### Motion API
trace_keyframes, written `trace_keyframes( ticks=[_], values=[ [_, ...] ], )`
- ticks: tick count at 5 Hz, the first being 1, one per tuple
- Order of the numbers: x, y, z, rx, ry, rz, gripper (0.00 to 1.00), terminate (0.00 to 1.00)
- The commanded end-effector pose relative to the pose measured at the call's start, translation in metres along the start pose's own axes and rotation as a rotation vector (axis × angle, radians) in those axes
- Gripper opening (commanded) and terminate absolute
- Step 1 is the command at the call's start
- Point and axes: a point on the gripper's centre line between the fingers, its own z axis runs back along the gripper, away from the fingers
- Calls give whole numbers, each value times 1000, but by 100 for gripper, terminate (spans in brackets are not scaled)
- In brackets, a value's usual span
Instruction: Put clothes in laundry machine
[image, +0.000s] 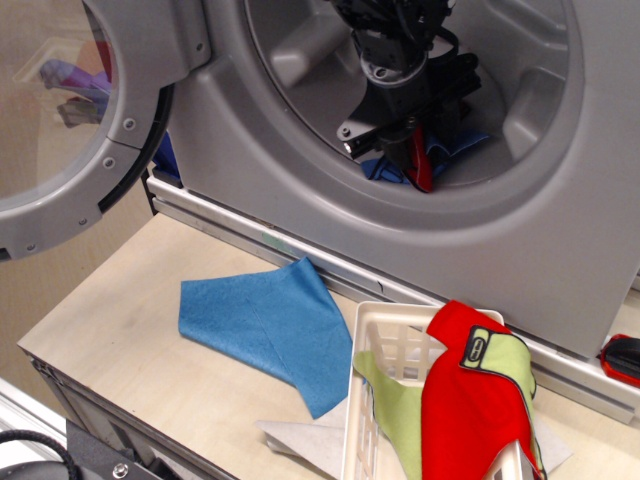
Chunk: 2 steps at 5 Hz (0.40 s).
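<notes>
Laundry machine (250, 170): fills twelve o'clock, door (60, 130) swung open at ten; I judge loading under way.
Surface (120, 340): blue cloth (265, 325) lies flat at seven, still to load.
Basket (385, 400): at five, red and lime clothes (475, 400) draped over it, still waiting.
Pincer (412, 145): inside the drum at one, clamped on red and blue cloth (420, 160).

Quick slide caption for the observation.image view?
Gripper inside the laundry machine drum over red-blue clothes.
</notes>
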Motion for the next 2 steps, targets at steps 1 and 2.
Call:
trace_keyframes(
  ticks=[1, 2],
  values=[
    [4, -27, 40, -53, -29, -48, 100, 0],
    [-9, -24, 53, -27, 16, -86, 100, 100]
  ],
)
